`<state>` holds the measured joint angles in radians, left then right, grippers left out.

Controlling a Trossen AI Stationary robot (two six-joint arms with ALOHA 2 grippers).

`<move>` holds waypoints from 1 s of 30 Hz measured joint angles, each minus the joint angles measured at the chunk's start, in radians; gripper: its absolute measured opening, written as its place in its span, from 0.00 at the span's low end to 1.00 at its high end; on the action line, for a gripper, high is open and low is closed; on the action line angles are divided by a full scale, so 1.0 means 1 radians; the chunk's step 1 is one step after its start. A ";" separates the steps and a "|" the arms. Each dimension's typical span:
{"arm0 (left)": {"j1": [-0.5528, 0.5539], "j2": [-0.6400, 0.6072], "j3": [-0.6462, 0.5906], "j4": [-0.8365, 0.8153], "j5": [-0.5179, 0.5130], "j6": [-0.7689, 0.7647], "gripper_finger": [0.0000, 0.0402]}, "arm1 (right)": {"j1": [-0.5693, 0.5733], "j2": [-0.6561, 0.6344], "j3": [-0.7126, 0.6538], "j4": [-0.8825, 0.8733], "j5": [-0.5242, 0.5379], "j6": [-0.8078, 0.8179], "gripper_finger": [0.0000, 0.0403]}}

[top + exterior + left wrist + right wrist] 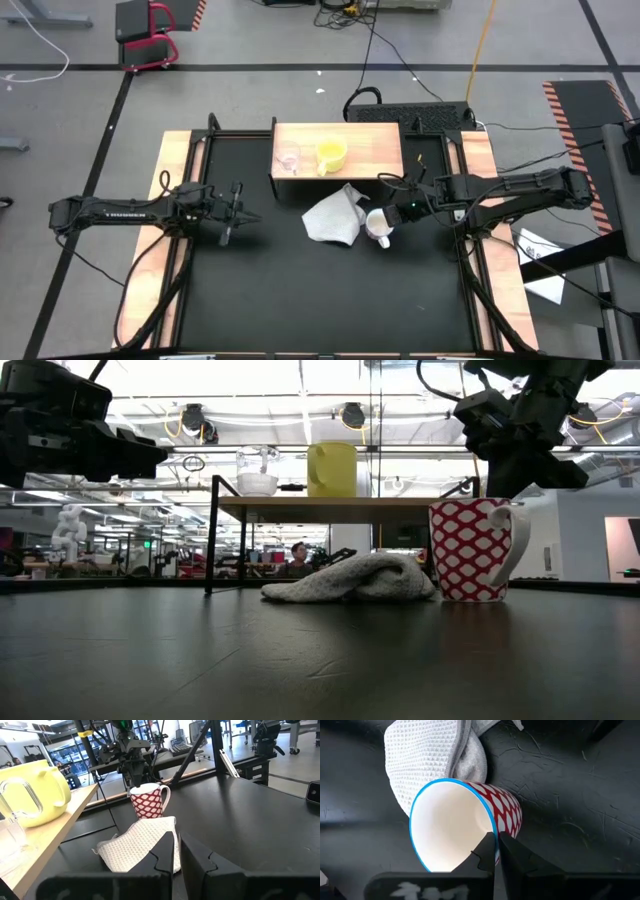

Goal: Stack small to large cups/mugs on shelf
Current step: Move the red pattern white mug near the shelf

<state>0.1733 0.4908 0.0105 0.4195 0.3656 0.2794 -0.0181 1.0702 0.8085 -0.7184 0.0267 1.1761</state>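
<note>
While the glass cup (289, 158) and yellow cup (331, 153) already sat on the shelf (375, 150), the right pincer (392, 212), fingers together, hung at the red-patterned mug's (379, 227) rim on the table (300, 290), at the cloth's (335, 217) three o'clock, and the left pincer (238, 206) waited, fingers together.

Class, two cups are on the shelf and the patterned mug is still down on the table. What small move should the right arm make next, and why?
Probably open the right claw and lower it over the rim of the mug. Its fingers look shut just above the rim, and the mug stands upright on the tabletop beside the cloth, not yet on the shelf with the yellow cup and glass cup.
</note>
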 joint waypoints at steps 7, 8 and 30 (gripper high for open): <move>0.000 0.000 0.000 -0.005 0.000 0.000 0.08 | 0.000 0.000 0.000 -0.013 0.003 -0.011 0.02; 0.000 0.000 0.000 -0.005 0.000 0.000 0.08 | 0.000 0.000 0.000 -0.016 0.003 -0.014 0.02; 0.000 0.000 0.000 -0.036 0.000 0.003 0.08 | 0.000 0.000 0.001 -0.019 0.003 -0.036 0.02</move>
<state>0.1730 0.4904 0.0105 0.3840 0.3660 0.2825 -0.0181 1.0698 0.8093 -0.7372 0.0299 1.1397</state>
